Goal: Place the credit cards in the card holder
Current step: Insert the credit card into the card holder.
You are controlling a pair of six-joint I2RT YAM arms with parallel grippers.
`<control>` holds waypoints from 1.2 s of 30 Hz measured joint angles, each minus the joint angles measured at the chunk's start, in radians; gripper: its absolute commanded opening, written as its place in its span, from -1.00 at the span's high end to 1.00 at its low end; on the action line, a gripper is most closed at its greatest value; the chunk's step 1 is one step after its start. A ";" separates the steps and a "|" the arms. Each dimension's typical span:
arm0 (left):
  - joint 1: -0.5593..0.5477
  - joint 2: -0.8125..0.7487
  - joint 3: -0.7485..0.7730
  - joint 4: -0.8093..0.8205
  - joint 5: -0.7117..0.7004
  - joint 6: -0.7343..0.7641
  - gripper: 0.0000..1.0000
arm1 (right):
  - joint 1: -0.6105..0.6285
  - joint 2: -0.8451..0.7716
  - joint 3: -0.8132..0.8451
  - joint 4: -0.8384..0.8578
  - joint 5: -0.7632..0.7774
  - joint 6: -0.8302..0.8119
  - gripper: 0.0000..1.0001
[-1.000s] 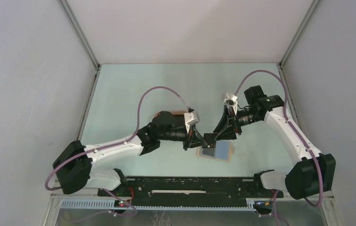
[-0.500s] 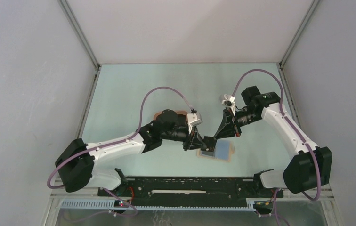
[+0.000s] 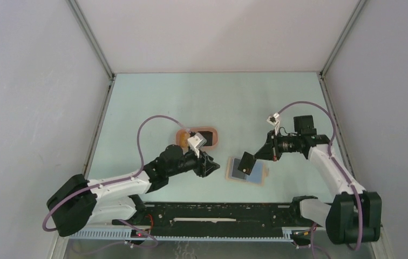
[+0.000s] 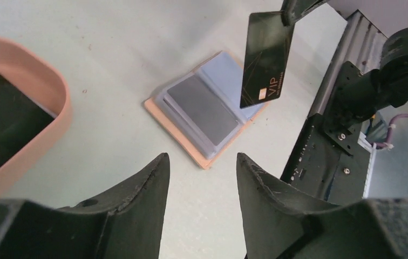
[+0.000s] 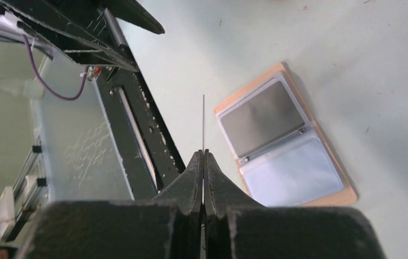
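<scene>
One black card [image 3: 246,162] in right gripper [image 3: 256,157], over opened card holder [image 3: 258,176].
Fingers closed tight on the card's corner; the card hangs tilted, clear of the card holder, which lies flat just below and ahead of the fingertips. From that wrist the card shows only edge-on. Near the holder's side, left gripper [image 3: 208,166] parted and empty; black cards [image 3: 207,135] in the pink tray [image 3: 182,136] beside it are partly cut off.
</scene>
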 measured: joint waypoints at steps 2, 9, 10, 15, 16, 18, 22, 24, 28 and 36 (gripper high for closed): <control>-0.018 -0.020 -0.043 0.033 -0.053 -0.014 -0.15 | -0.021 -0.062 -0.057 0.073 0.019 0.076 1.00; -0.048 -0.054 -0.082 0.169 -0.150 -0.041 -0.22 | -0.217 -0.023 -0.178 0.222 0.012 0.241 1.00; -0.048 -0.047 -0.082 0.182 -0.154 -0.043 -0.22 | -0.233 -0.007 -0.182 0.229 0.012 0.254 1.00; -0.062 0.064 -0.080 0.237 -0.163 -0.071 -0.22 | -0.249 0.061 -0.183 0.269 0.016 0.317 1.00; -0.068 0.083 -0.080 0.239 -0.165 -0.076 -0.22 | -0.249 0.077 -0.183 0.275 0.016 0.327 1.00; -0.081 0.125 -0.080 0.242 -0.171 -0.087 -0.22 | -0.249 0.109 -0.183 0.283 0.018 0.345 1.00; -0.106 0.206 -0.060 0.242 -0.194 -0.110 -0.22 | -0.249 0.161 -0.183 0.295 0.024 0.377 1.00; -0.117 0.247 -0.039 0.242 -0.212 -0.119 -0.23 | -0.249 0.166 -0.183 0.294 0.031 0.388 1.00; -0.137 0.296 -0.007 0.236 -0.251 -0.133 -0.23 | -0.255 0.161 -0.193 0.310 0.050 0.417 1.00; -0.151 0.329 0.007 0.226 -0.293 -0.136 -0.23 | -0.318 0.140 -0.254 0.322 0.069 0.463 1.00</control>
